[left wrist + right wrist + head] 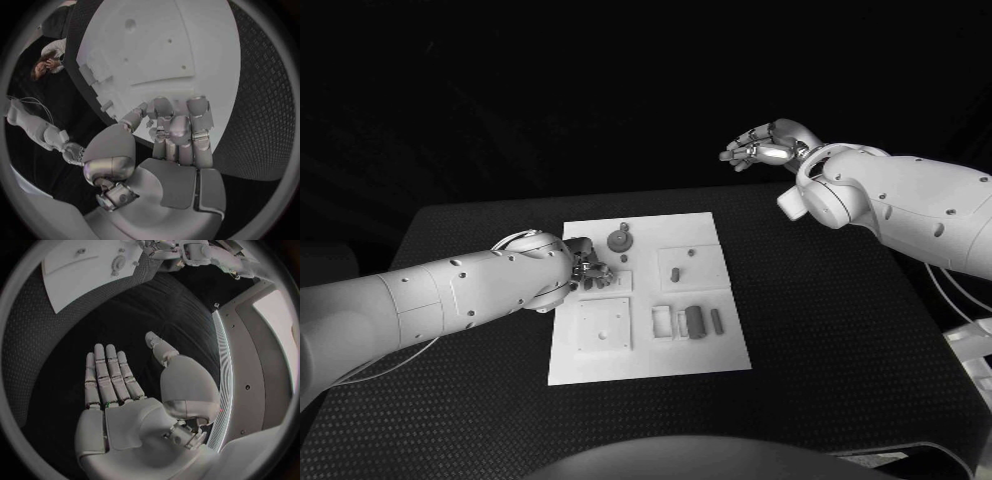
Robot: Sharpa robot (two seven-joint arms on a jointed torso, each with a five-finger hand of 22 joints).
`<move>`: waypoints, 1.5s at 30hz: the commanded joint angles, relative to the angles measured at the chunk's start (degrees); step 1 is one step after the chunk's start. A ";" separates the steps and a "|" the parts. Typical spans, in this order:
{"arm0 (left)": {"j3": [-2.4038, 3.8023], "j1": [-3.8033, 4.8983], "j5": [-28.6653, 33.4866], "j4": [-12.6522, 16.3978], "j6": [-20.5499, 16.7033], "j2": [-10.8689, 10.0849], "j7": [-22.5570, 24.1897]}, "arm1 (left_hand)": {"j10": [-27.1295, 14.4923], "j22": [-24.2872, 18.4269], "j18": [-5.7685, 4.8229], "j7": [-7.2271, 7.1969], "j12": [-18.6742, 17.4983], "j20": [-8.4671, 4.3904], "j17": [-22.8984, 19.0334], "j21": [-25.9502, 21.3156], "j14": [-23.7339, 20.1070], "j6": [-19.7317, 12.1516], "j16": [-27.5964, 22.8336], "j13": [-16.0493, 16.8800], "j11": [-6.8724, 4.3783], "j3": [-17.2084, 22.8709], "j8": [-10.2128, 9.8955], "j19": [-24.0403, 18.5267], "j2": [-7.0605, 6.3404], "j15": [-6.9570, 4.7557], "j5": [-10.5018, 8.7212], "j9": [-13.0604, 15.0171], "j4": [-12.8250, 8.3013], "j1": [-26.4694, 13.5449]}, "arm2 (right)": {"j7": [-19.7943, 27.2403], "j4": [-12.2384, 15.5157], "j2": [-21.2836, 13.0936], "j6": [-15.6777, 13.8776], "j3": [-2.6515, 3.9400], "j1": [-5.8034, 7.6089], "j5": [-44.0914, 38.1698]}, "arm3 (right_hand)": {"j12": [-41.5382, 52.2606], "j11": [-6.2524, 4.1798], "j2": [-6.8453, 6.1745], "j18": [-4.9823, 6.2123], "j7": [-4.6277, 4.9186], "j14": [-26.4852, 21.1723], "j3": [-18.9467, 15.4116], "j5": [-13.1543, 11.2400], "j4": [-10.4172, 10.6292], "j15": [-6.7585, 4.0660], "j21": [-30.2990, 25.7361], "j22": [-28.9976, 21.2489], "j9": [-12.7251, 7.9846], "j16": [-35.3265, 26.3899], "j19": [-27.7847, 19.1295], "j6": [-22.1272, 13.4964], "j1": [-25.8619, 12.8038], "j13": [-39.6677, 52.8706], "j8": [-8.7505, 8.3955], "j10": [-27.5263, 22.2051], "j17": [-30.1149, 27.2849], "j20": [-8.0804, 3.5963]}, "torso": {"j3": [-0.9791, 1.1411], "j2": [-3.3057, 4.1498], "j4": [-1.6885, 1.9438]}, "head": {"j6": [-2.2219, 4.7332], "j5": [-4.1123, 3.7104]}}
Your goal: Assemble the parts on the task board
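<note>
Task board (646, 355) lies mid-table. Grey parts (687, 322) loose in tray area, round part (617, 240) near far edge; assembly mostly undone, I judge. My left hand (589, 265) on board, fingers curled; grasp unclear. My right hand (764, 147) lifted, flat, empty.

Black table (848, 330) carries white task board (646, 355), lying flat near middle.
</note>
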 commanded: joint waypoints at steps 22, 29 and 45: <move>-0.13 -0.30 -0.06 -0.23 0.20 0.53 0.07 | -0.44 1.00 1.13 0.01 0.14 -1.23 -0.06 -0.49 -0.23 -0.70 0.18 -0.09 0.04 -0.67 -0.50 -0.04 -0.78 -0.36 -1.23 -0.19 0.62 -1.17 | 0.52 0.01 -0.05 0.55 0.03 -0.02 0.01 | 0.37 0.12 -0.09 -1.18 3.23 -0.36 -0.09 0.02 0.37 -0.05 -0.47 0.17 -0.11 -0.45 -0.30 -0.44 0.40 -0.15 0.37 -0.20 0.16 0.09 | 0.02 -0.01 -0.03 | -0.09 -0.20; -0.13 -0.30 -0.06 -0.31 0.45 0.56 -0.17 | -0.51 0.97 1.26 -0.03 0.14 -1.28 -0.10 -0.73 -0.26 -0.77 0.12 -0.15 0.02 -0.58 -0.51 -0.06 -2.28 -0.41 -6.74 -0.26 1.86 -1.66 | 0.52 -0.01 -0.04 0.54 0.03 -0.02 0.01 | 0.39 0.12 -0.09 -1.18 3.22 -0.37 -0.09 0.03 0.38 -0.05 -0.49 0.20 -0.13 -0.48 -0.30 -0.44 0.41 -0.17 0.38 -0.19 0.18 0.09 | 0.03 0.00 0.00 | -0.09 -0.22; -0.13 -0.30 -3.12 -0.84 1.05 0.17 -0.48 | -0.48 1.07 1.30 -0.07 0.25 -1.27 -0.05 -0.74 -0.21 -0.64 0.21 -0.15 -0.04 -0.09 -0.38 0.03 -2.14 -0.44 -7.87 -0.25 2.02 -0.73 | 0.53 -0.05 -0.10 0.63 0.03 -0.02 0.02 | 0.43 0.12 -0.08 -1.19 3.22 -0.37 -0.10 0.02 0.40 -0.04 -0.55 0.26 -0.16 -0.53 -0.30 -0.43 0.44 -0.23 0.40 -0.19 0.25 0.09 | -0.01 0.00 0.01 | -0.14 -0.32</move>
